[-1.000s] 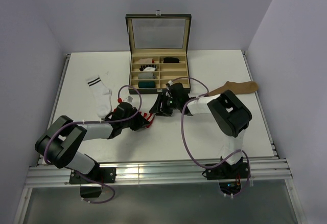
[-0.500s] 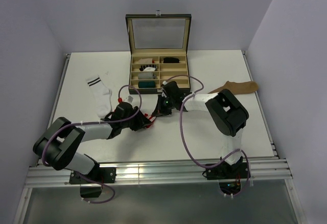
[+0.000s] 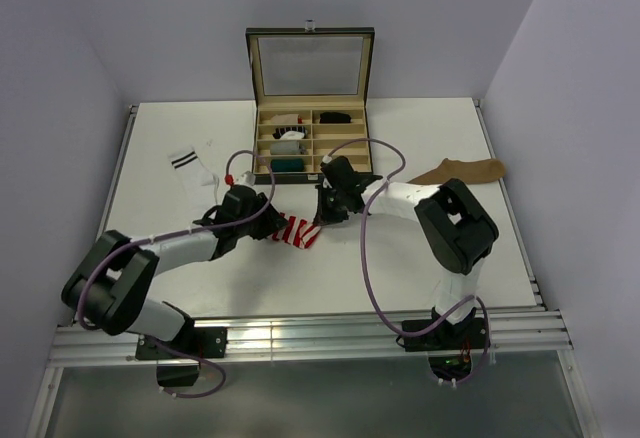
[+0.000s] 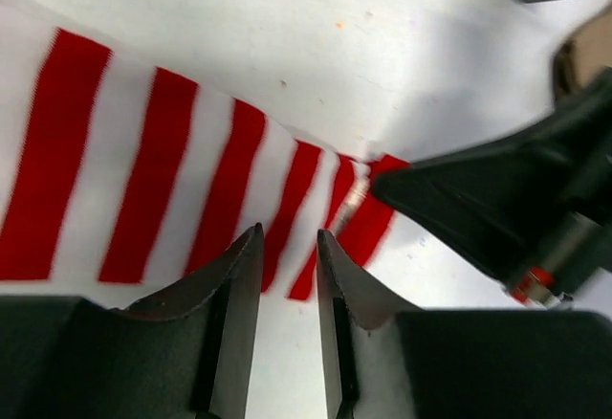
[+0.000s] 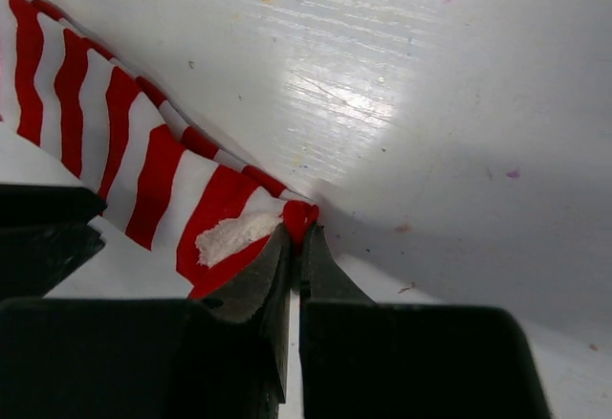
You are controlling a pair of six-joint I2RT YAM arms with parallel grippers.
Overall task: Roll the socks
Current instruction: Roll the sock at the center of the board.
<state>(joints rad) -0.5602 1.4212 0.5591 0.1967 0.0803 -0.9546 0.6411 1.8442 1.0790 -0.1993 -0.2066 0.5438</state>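
Note:
The red-and-white striped sock (image 3: 298, 230) lies stretched on the table between my two grippers. My right gripper (image 3: 319, 216) is shut on its red tip, which shows pinched between the fingers in the right wrist view (image 5: 297, 230), with the striped sock (image 5: 134, 156) running off to the left. My left gripper (image 3: 263, 214) stands open at the sock's other side. Its fingers (image 4: 288, 231) hold nothing, and the striped sock (image 4: 143, 189) lies just past them. A white sock with dark cuff stripes (image 3: 195, 172) lies at the left. A tan sock (image 3: 462, 170) lies at the right.
A dark case (image 3: 309, 30) with its lid up stands at the back centre, its compartments holding small rolled bundles (image 3: 289, 165). Purple cables loop over both arms. Walls close the table in on the left, back and right.
My right gripper has shut on the striped sock's tip. My left gripper has opened and drawn back left, and the sock now lies stretched out in plain sight.

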